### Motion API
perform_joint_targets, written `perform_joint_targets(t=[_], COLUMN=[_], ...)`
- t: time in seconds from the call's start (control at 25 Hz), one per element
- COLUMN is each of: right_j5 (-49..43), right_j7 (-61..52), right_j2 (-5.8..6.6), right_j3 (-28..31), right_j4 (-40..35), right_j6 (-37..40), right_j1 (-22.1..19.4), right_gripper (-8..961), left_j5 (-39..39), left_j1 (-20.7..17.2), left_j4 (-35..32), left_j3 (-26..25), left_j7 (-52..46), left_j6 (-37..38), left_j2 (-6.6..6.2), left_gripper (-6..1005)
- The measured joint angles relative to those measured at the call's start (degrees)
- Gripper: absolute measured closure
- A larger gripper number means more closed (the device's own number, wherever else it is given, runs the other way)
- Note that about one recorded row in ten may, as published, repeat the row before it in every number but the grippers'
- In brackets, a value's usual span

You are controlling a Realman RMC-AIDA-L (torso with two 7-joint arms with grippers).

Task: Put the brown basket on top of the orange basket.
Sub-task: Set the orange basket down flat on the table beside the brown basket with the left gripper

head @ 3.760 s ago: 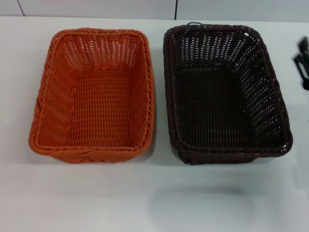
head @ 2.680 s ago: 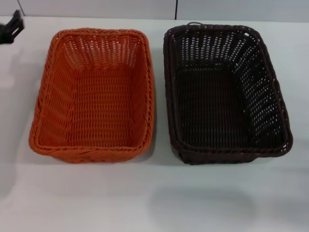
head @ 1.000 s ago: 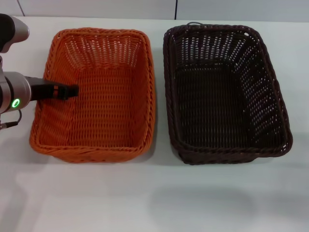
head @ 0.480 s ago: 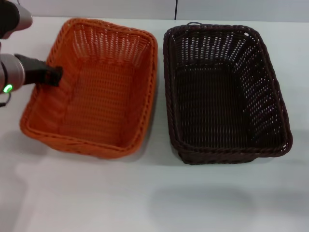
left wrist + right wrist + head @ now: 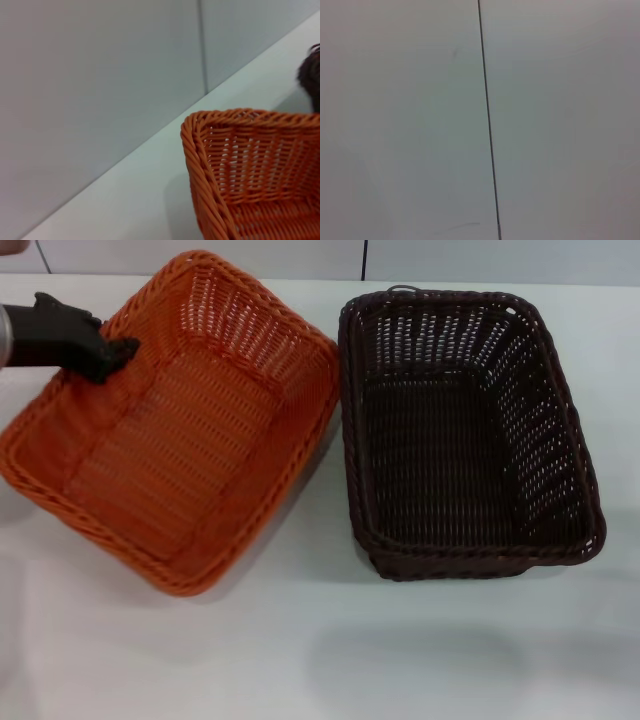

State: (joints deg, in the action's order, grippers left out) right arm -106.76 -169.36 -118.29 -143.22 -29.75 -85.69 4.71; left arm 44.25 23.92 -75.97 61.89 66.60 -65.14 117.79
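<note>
The orange basket is at the left in the head view, lifted and tilted, with its left side raised and turned askew. My left gripper is shut on the basket's left rim, fingers reaching over it. The left wrist view shows a corner of the orange basket close up. The brown basket stands flat on the white table at the right, close beside the orange one; an edge of it shows in the left wrist view. My right gripper is out of view.
A grey wall runs along the table's far edge. The right wrist view shows only that wall with a dark vertical seam. Bare table lies in front of both baskets.
My left gripper has risen and pulled back-left with the orange basket's rim, lifting and tilting that basket and turning it. The brown basket has not moved.
</note>
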Motion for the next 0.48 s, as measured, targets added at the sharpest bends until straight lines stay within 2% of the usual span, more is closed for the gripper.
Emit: perform_joint_targets(t=[0.12,0.28,0.48], right_j5=[0.0,-0.1,-0.7], right_j7=[0.0,0.0,0.0], right_j2=[-0.07,-0.21,-0.28], right_j3=[-0.2,-0.5,-0.5], right_j4=[-0.3,-0.3,-0.4], right_j6=[-0.2,-0.1,0.0], right_j1=[0.0,0.4,0.6], right_gripper=[122,123,122], left_j5=[2.1,5.4,5.9], left_j1=[3.8,8.3,11.4], left_j4=[3.2,7.7,8.9], left_j3=[-6.7,-13.7,-15.3], left_j7=[8.5,17.1,22.8], left_j6=[-6.8,-15.0,-18.7], left_j2=[-0.75,-2.68,-3.90], left_gripper=[782,788,808])
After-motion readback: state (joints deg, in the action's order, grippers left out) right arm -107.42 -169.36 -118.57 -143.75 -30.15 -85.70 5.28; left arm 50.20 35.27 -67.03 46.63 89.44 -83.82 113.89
